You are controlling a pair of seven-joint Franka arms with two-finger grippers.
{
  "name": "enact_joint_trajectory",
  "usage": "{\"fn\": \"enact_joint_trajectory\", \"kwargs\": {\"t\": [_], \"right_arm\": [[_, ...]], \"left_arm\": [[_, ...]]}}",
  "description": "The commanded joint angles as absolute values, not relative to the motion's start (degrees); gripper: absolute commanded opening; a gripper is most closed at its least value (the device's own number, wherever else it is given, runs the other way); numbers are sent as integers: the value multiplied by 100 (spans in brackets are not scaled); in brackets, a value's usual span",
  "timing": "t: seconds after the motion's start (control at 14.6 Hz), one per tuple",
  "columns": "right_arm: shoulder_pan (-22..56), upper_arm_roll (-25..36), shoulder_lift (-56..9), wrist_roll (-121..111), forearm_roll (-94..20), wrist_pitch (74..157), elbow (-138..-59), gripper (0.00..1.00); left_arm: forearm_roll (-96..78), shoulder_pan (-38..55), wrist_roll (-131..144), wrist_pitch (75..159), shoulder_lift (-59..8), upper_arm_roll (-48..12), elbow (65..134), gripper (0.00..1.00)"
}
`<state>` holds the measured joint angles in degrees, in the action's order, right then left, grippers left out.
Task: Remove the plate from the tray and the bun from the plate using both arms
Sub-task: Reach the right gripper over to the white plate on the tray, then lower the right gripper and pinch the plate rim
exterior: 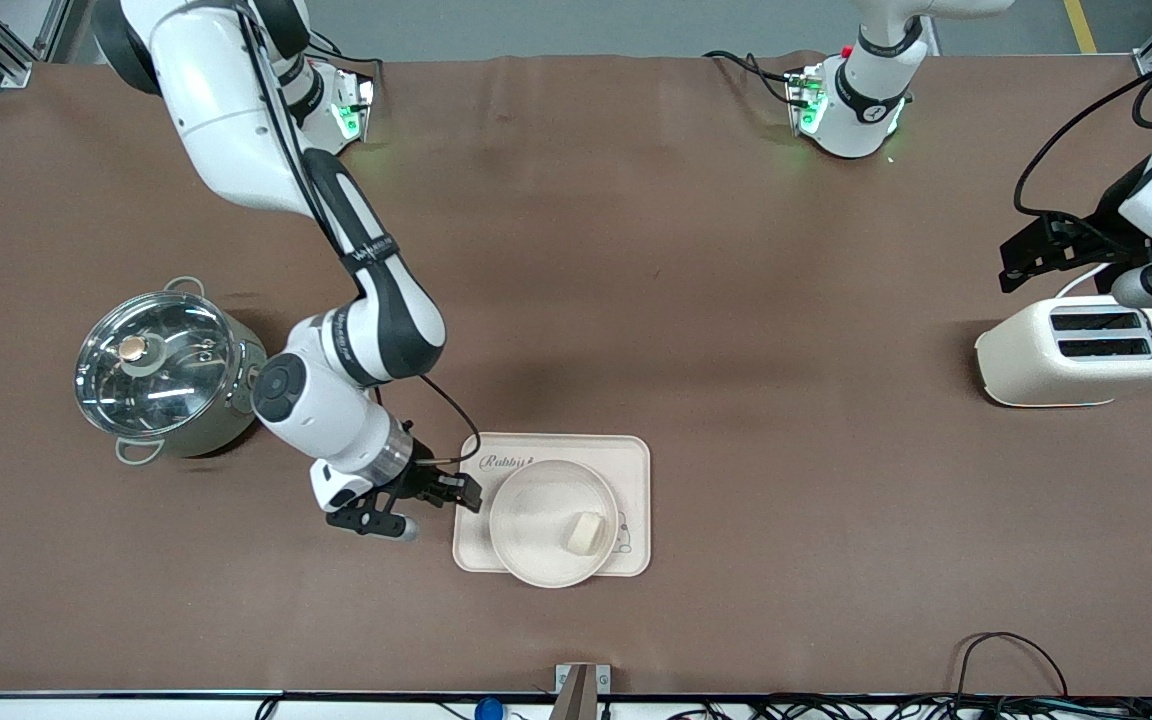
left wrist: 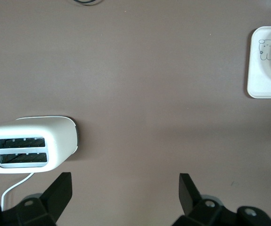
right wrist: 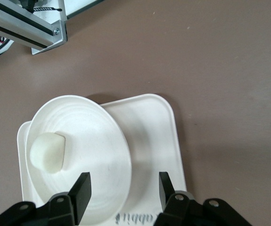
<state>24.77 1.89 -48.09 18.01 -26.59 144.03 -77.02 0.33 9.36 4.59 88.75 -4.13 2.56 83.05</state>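
The round cream-white plate (exterior: 536, 525) sits on the rectangular rabbit tray (exterior: 631, 465), nearer the front camera. The pale bun (exterior: 586, 533) lies in the plate, toward the left arm's end. My right gripper (exterior: 461, 490) is open and empty, low at the tray's edge toward the right arm's end, beside the plate. In the right wrist view its open jaws (right wrist: 123, 190) straddle the plate's rim (right wrist: 121, 155), with the bun (right wrist: 48, 151) and tray (right wrist: 163, 132) in sight. My left gripper (exterior: 1021, 260) is open and empty, up above the table beside the toaster; its wrist view (left wrist: 124, 190) shows the toaster and part of the tray and plate.
A steel pot with a glass lid (exterior: 161, 370) stands at the right arm's end, close to the right arm's elbow. A cream toaster (exterior: 1081, 350) stands at the left arm's end and also shows in the left wrist view (left wrist: 29, 146). A brown cloth covers the table (exterior: 736, 300).
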Motion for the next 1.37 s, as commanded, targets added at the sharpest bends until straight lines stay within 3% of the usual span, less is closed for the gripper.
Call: {"fn": "enact_joint_trajectory", "kwargs": {"t": [0.0,0.69,1.1,1.3], "right_arm": [[2399,-53,-5421,1924,-3083,14712,-7077,63],[2487,-53,-5924,2057,-3085,14836,-6759,56],[2487,-53,-5924,2057,-3076,14845,-6768,27],[2496,-53,-5898,2057,-3032,14836,-6811,19]], "left_arm": [[-9,896,475,8763,-387,211,8218,100],[-18,870,439,8763,-396,211,8218,100],[-9,879,448,8763,-395,220,8227,100],[-17,879,448,8763,-387,220,8227,100]]}}
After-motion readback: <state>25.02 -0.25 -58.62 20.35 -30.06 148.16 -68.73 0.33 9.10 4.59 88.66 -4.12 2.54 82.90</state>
